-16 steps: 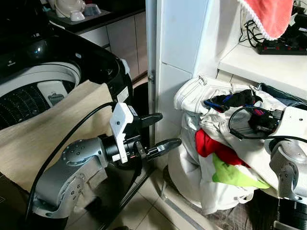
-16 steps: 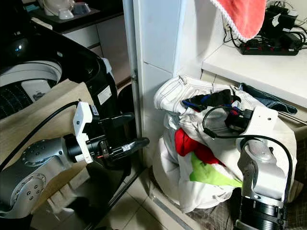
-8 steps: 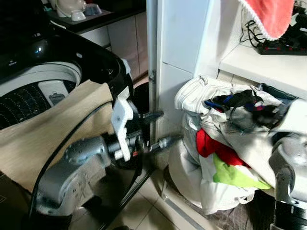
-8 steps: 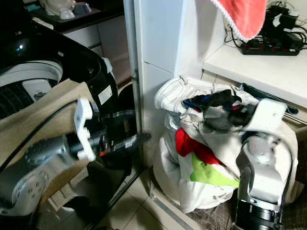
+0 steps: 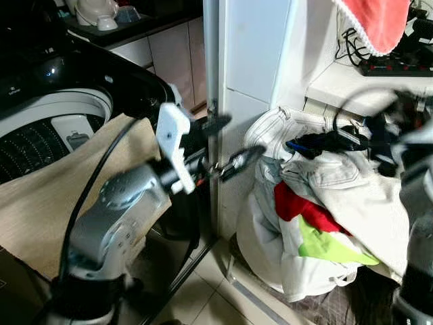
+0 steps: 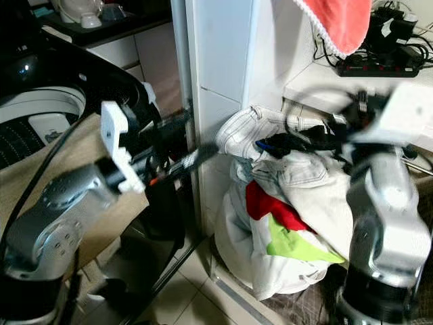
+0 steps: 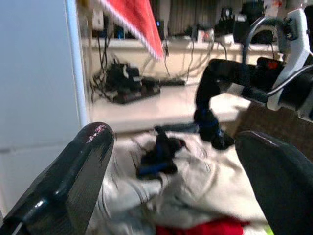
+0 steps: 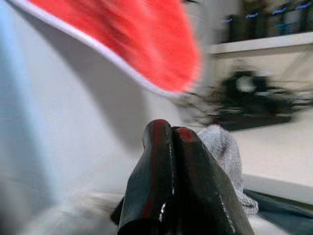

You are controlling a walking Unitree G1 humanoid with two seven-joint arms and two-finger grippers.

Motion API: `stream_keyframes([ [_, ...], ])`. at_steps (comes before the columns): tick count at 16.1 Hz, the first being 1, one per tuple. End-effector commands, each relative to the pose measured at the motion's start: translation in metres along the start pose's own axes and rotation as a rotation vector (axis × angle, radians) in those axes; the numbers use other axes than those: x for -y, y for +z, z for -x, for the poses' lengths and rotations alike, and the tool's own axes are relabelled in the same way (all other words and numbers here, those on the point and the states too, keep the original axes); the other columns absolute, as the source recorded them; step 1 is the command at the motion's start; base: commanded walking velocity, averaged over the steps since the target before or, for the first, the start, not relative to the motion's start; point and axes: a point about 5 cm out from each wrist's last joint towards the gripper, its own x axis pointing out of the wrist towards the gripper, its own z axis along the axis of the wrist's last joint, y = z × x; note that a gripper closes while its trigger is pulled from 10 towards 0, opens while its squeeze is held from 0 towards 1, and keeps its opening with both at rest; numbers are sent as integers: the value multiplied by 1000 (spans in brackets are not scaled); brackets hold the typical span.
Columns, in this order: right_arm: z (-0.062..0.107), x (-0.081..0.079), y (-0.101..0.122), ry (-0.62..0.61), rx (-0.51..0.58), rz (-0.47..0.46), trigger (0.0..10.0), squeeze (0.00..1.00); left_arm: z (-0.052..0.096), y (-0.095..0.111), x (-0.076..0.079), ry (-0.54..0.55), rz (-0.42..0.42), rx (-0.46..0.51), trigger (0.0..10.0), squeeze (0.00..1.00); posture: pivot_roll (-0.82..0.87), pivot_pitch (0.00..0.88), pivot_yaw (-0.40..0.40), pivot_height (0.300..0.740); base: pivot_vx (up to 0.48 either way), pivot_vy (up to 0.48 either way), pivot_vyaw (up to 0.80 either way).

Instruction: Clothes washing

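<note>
A white tiled pillar (image 5: 254, 68) rises through the middle of the scene, a metal strip (image 5: 212, 101) running down its edge. At 2 o'clock a white shelf (image 5: 352, 84) carries a black power strip (image 5: 396, 66) with tangled cables. At 11 o'clock stand pale cabinet doors (image 5: 176, 57) under a dark tabletop (image 5: 135, 27) bearing white dishes (image 5: 98, 12). The floor (image 5: 203, 301) at 6 o'clock is beige tile with grey grout lines. Light is bright on the right and dim on the left.

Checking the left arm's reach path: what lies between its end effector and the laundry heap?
Only open air in front of the white tiled pillar, per the left eye view, between the open left end effector and the heap of white, red and green clothes.
</note>
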Motion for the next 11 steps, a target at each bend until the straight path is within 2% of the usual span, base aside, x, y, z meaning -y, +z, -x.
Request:
stream_keyframes([
  [1,-3,-7,15,82,29,-86,0,0,-5,4,-3,14,-7,22,10000,1000,-72,0,41,740,0,0,0],
  [3,-9,-20,33,271,19,-209,0,0,-14,12,0,-16,-3,74,10000,1000,-77,0,35,740,0,0,0],
  [4,-9,-24,34,317,-1,-239,0,0,-16,13,2,-25,-1,78,10000,1000,-79,0,29,740,0,0,0],
  [5,-10,-33,35,419,-38,-299,0,0,-20,14,4,-43,-3,81,10000,1000,-80,0,23,740,0,0,0],
  [6,-13,-50,36,555,-90,-410,0,0,-28,13,4,-58,-3,86,10000,1000,-78,0,9,740,0,0,0],
  [9,-16,-69,38,667,-124,-538,0,0,-40,12,5,-57,-22,82,10000,1000,-67,0,-12,740,0,0,0],
  [11,-16,-78,37,731,-168,-575,0,0,-47,13,3,-8,-72,93,10000,1000,-57,0,-34,740,0,0,0],
])
